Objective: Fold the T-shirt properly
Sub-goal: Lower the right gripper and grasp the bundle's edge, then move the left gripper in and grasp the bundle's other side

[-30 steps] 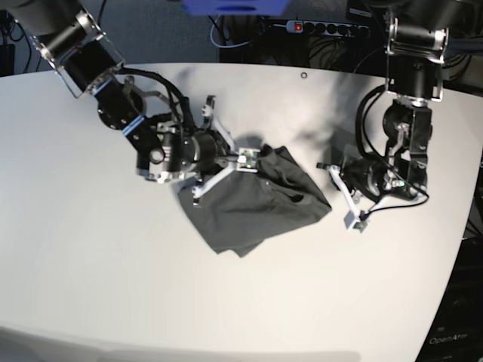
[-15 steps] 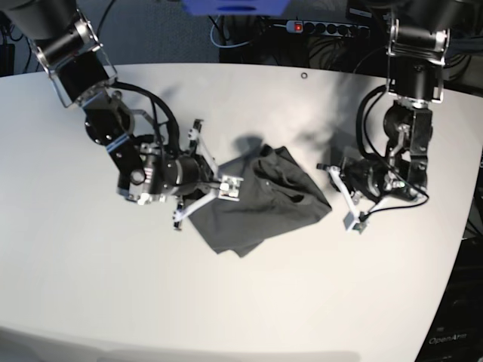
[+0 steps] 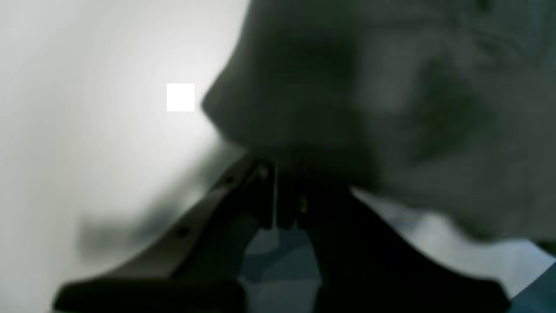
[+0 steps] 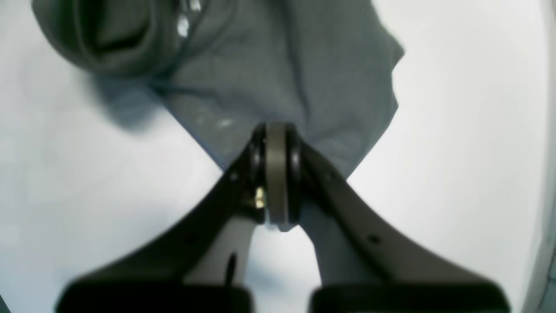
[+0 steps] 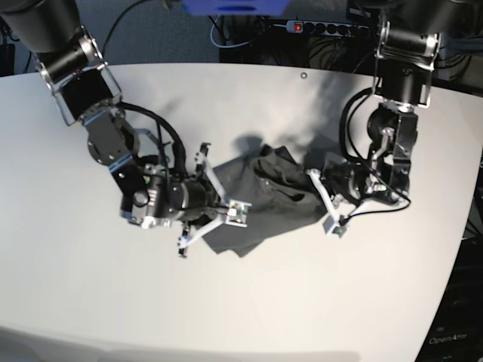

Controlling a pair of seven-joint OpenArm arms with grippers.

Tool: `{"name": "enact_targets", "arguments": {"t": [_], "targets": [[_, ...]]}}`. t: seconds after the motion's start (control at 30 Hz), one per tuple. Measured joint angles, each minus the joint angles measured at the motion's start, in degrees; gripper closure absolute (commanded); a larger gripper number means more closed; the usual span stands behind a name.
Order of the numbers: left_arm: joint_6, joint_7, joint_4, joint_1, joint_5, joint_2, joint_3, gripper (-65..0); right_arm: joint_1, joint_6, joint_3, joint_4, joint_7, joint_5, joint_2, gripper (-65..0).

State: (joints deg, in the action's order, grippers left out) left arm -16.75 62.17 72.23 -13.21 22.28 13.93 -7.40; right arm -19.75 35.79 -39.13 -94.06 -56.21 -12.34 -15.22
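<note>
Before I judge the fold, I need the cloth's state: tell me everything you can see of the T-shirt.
The T-shirt is dark grey, thin, soft-looking fabric, lying crumpled and partly doubled over on the white table, not flat. One edge forms a rolled pocket, with small white marks beside it. The shut right gripper hovers empty above its near corner; the left gripper, also shut, sits at its opposite edge, contact unclear.
</note>
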Motion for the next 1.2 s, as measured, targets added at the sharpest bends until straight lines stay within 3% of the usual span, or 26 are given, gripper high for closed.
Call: {"name": "enact_targets", "arguments": {"t": [0.13, 0.23, 0.5, 0.7, 1.0, 1.2], "targets": [[0.0, 0.5, -0.2, -0.6, -0.2, -0.6, -0.1, -1.9, -1.3, 0.0, 0.0, 1.6, 0.4, 0.0, 1.8, -0.1], [0.2, 0.6, -0.3, -0.8, -0.2, -1.4, -0.2, -1.9, -2.8, 3.4, -0.1, 6.3, 0.6, 0.3, 2.7, -0.1], [0.1, 1.0, -1.9, -1.9, 0.3, -2.0, -0.3, -1.9, -3.4, 3.7, -0.2, 12.0, 6.1, 0.3, 3.7, -0.1], [-1.4, -7.6, -9.4, -4.0, 3.4, -2.2, -0.3, -1.9, -4.3, 3.7, -2.7, 19.1, 12.2, 0.8, 3.6, -0.1], [-2.2, -10.1, -14.9, -7.1, 4.3, -2.6, -0.3, -1.9, -5.0, 3.7, -3.4, 28.5, 20.1, 0.2, 3.7, -0.1], [-1.1, -12.4, -15.7, -9.2, 2.3, -2.5, -5.2, -1.9, -5.5, 3.7, -3.2, 33.1, 25.9, -0.7, 3.3, -0.1]]}}
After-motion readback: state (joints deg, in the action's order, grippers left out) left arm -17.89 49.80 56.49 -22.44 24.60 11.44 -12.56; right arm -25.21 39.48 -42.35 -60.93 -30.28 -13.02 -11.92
